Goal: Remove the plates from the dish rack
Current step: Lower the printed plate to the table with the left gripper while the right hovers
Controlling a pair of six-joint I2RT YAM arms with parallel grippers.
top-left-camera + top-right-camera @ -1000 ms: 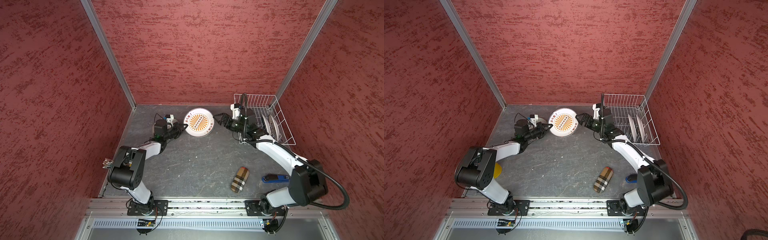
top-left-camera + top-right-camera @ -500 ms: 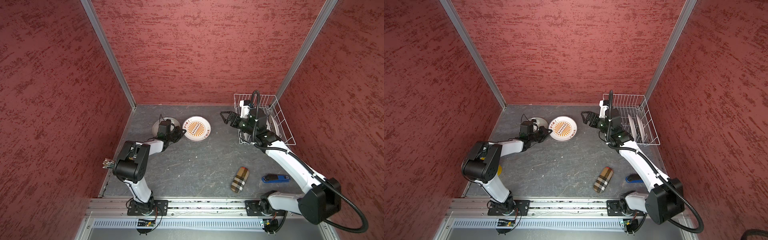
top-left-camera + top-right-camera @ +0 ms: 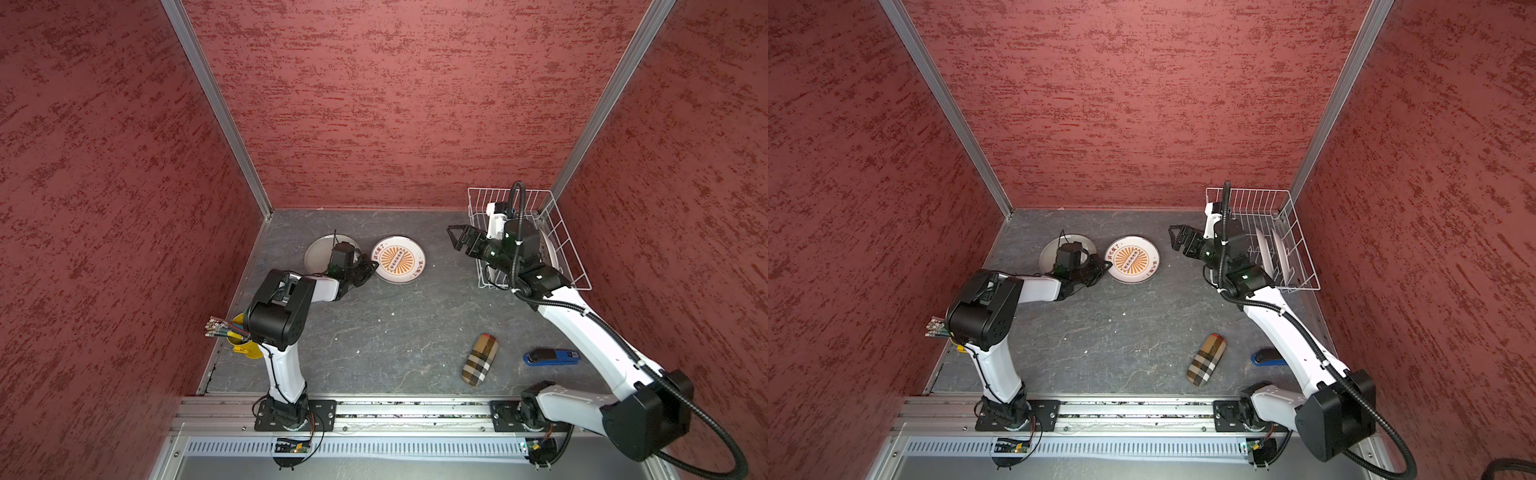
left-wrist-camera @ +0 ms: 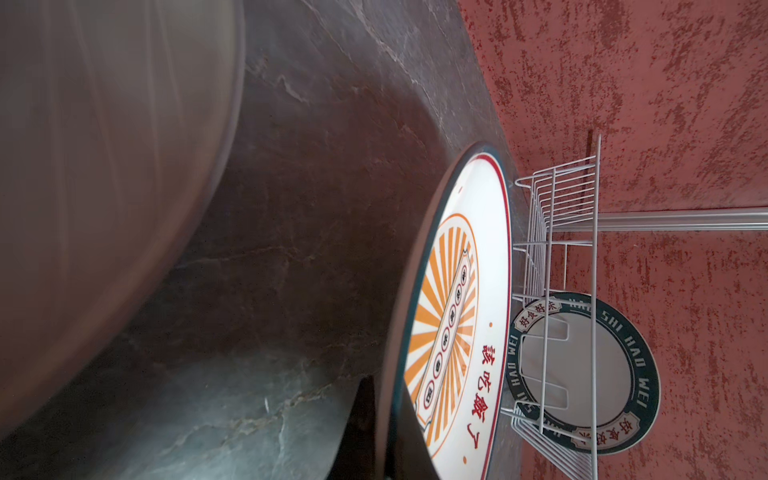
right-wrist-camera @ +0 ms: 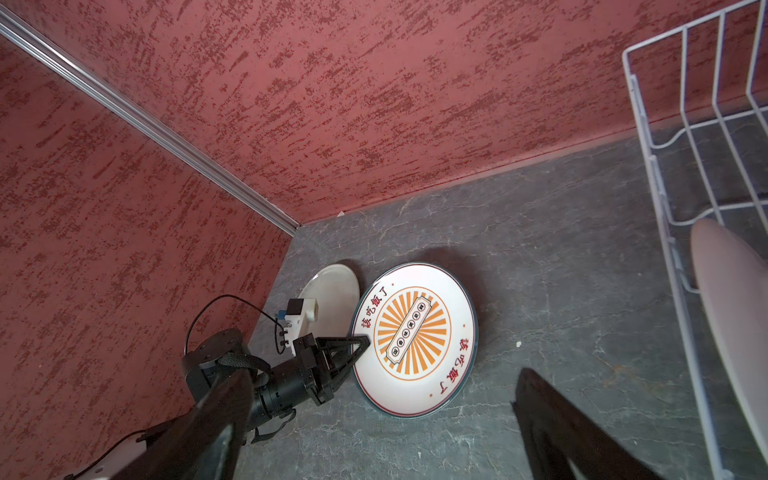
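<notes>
Though left gripper [image 5: 365, 341] clamped on sunburst plate [image 5: 413, 338], right gripper [image 3: 452, 238] agape (grey slate [image 3: 374, 332], red walls [image 3: 395, 104]).

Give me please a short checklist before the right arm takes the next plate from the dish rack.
1. The right gripper is open and empty: ok.
2. The dish rack holds plates to take: ok, at least two stand upright.
3. The sunburst plate is set down: not yet, held just above the table beside the pale grey plate.
4. The left gripper is clear of that plate: not yet; shut on the rim.
5. The way to the rack is free: ok, the plaid case and blue stapler lie near the front.
</notes>
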